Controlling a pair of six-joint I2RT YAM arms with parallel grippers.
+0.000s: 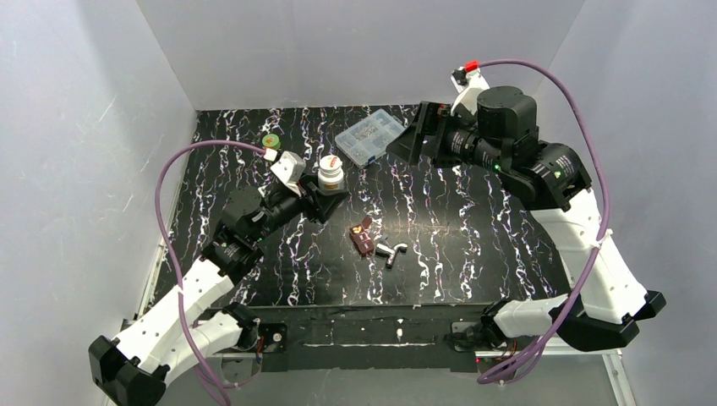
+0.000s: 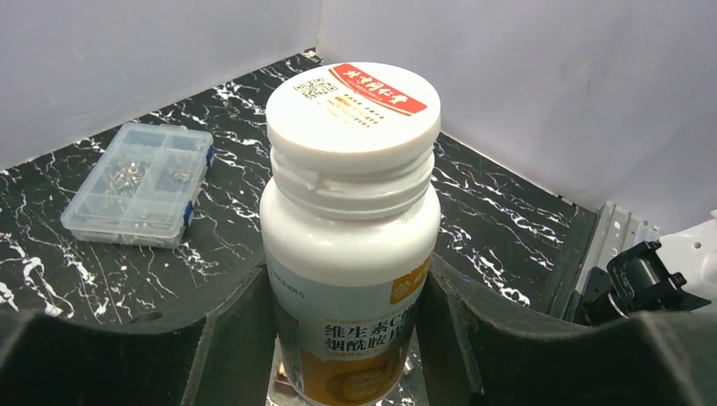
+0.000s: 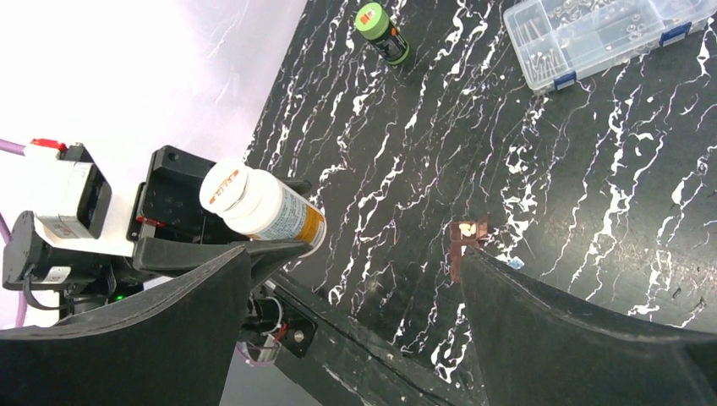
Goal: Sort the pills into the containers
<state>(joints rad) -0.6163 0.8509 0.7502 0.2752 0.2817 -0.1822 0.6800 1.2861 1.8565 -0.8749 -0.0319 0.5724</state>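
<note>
The dark red-brown case [image 1: 363,240] is lying near the middle of the desk [image 1: 473,254], a silver metal piece [image 1: 391,253] just to its right. Farther back, the left hand [image 1: 330,191] is clenching an upright white pill bottle [image 1: 331,172] (cap on). Beyond, a small green-capped bottle [image 1: 270,140] and a clear compartment box [image 1: 370,137] are sitting near the back wall. The right hand [image 1: 416,134] is hovering beside the box, released and holding nothing.

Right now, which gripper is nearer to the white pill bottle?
Left. The left gripper clasps the white pill bottle between its fingers; the right gripper hangs open well apart, near the clear compartment box.
</note>
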